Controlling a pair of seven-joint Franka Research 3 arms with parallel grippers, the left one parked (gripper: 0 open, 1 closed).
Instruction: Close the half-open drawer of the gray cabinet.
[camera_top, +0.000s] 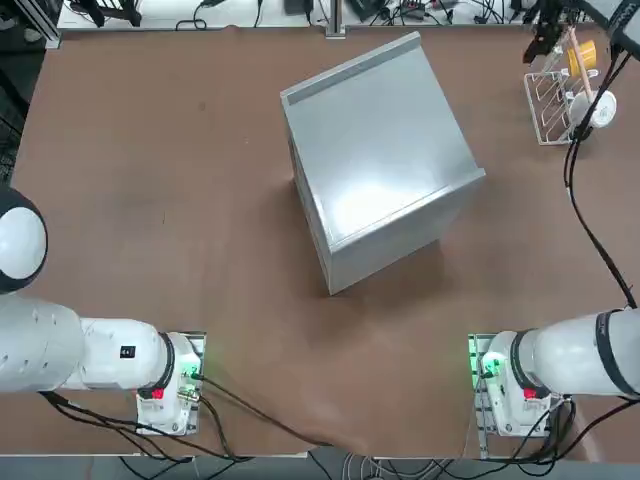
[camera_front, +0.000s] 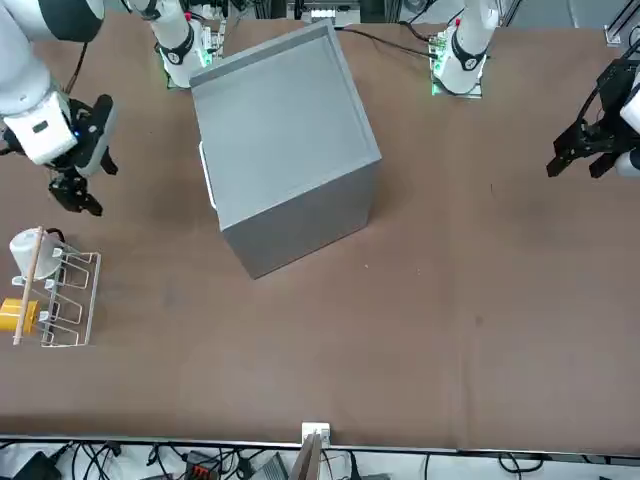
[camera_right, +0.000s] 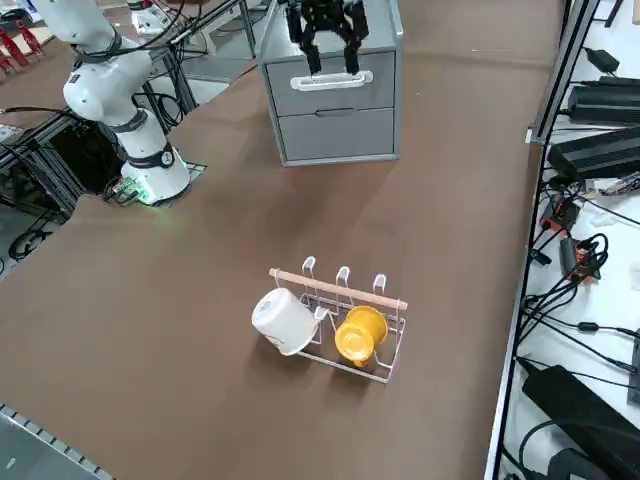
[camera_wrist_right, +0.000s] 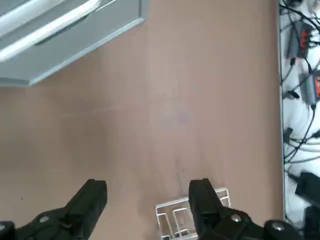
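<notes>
Beyond the brown desk (camera_top: 150, 200), a pale strip of floor or bench carries dark cables (camera_right: 575, 290) and small boxes. On the desk, the gray cabinet (camera_top: 385, 140) stands near the middle, turned at a slant to the edges. The drawer (camera_right: 290, 100) is in its upper front, on the side facing the robot's right. Its gray panel looks flush, or very nearly so; no half-open tray shows, so the closing seems all but done, though a slight gap cannot be ruled out.

The tool (camera_wrist_right: 148, 187) is open, its two fingers wide apart with nothing between them. It hangs above the desk, off the drawer side and apart from the white handle (camera_right: 331, 82), whose long axis runs level along the panel. The drawer thus lies to the robot's left of the tool, and the right arm (camera_top: 575, 355) is on the handle's side. Any last push would need to go leftward, square to the panel; an angled one might skid or nudge the cabinet.

Farther out on the right, clear of the cabinet, a wire rack (camera_right: 394, 352) bears a white mug (camera_right: 283, 320) and a yellow mug (camera_right: 362, 335).
</notes>
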